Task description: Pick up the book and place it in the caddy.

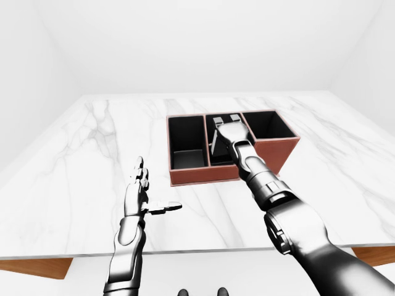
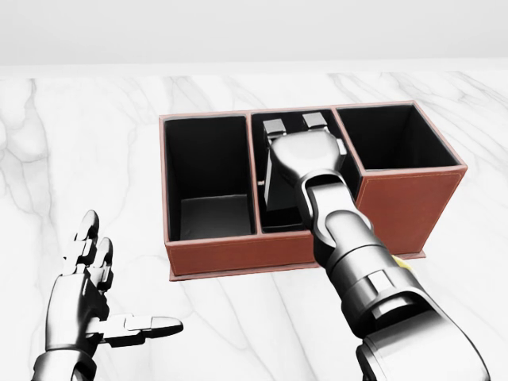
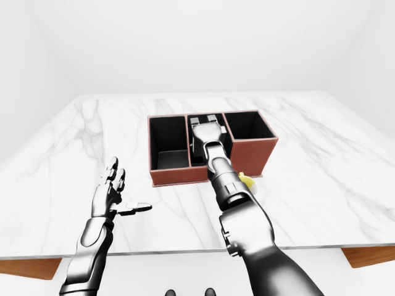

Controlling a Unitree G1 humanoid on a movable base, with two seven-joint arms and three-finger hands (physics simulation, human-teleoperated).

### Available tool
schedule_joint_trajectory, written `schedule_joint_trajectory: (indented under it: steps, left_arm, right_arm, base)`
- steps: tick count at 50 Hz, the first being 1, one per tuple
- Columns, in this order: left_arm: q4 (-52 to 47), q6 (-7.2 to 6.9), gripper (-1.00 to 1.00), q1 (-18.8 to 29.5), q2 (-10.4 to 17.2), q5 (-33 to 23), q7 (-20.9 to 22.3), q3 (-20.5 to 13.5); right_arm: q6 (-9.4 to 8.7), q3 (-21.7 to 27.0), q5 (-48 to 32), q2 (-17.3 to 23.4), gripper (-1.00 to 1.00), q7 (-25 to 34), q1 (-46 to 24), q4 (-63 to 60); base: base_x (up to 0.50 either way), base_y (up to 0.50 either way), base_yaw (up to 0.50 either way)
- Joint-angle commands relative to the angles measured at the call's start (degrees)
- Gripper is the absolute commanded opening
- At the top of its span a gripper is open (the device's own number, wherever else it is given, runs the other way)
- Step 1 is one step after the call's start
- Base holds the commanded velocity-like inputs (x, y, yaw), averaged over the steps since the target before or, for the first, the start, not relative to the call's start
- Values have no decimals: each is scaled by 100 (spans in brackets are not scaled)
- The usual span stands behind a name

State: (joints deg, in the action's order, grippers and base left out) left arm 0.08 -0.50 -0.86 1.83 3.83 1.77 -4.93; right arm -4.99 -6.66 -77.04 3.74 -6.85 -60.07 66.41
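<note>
The reddish-brown caddy (image 2: 238, 252) stands on the marble table with three black compartments side by side. My right hand (image 2: 295, 131) reaches down into the middle compartment. Under its palm a dark slab with a pale edge, the book (image 2: 270, 181), stands upright inside that compartment. The fingers (image 2: 275, 127) bend over the book's top edge; the thumb is hidden. My left hand (image 2: 131, 274) hovers over the table at the lower left of the head view, open, fingers spread and thumb pointing right, well apart from the caddy.
The caddy's left compartment (image 2: 210, 178) and right compartment (image 2: 389, 136) show only black walls. A small yellow thing (image 3: 245, 180) peeks out beside my right forearm, by the caddy's near right corner. The table's edge (image 1: 185, 254) runs along the bottom.
</note>
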Motion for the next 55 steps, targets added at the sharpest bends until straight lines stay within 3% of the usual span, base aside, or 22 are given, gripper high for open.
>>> schedule_joint_trajectory:
  steps: [1, 3, 4, 5, 23, 33, 39, 40, 42, 45, 49, 55]
  left_arm:
    - [-41, -35, 100, -2, -2, -1, -5, 3]
    - [-41, -35, 100, -2, -2, -1, -5, 3]
    - [-26, -31, 100, 11, 0, 0, -6, -1]
    - [-21, -29, 100, 13, 0, 1, -5, -1]
    - [53, 44, 100, 24, 3, 6, -6, -13]
    - [-17, 1, 100, -8, 1, 12, -11, -9]
    - [86, 63, 100, 29, 7, 15, -5, -19]
    - [-8, 0, 100, -2, -2, 19, -3, 1]
    - [-15, -4, 100, -5, -3, 18, 0, 4]
    - [-14, 15, 100, -1, -11, 31, 14, 11]
    - [-58, 9, 100, -25, -17, 32, 14, 22]
    - [-36, 48, 100, -10, -14, 50, -9, -4]
  right_arm:
    - [-1, -91, -488, 15, -100, -148, -151, -197]
    - [-1, -87, -493, 14, -100, -147, -150, -198]
    - [-1, -74, -484, -7, -82, -217, -130, -168]
    - [-1, -133, -558, 4, 100, -144, -134, -111]
    - [-1, -85, -590, -18, 100, -109, -177, -397]
    - [-1, -72, -639, -56, 100, -101, -138, -485]
    - [-1, -84, -714, -74, 100, 47, -7, -766]
    - [-1, 80, -271, -273, 100, 571, 468, -2020]
    - [-1, 49, -227, -322, 100, 915, 770, -2713]
    - [-1, 67, 786, -877, 100, 1903, 1923, -5370]
    - [-1, -143, 1163, -1183, 100, 2222, 2606, -6888]
    - [-1, -323, 1810, -1465, 100, 2500, 3047, -8534]
  base:
    - [0, 0, 0]
    - [0, 0, 0]
    - [0, 0, 0]
    - [0, 0, 0]
    - [0, 0, 0]
    - [0, 0, 0]
    - [0, 0, 0]
    - [0, 0, 0]
    - [0, 0, 0]
    - [0, 0, 0]
    - [0, 0, 0]
    - [0, 0, 0]
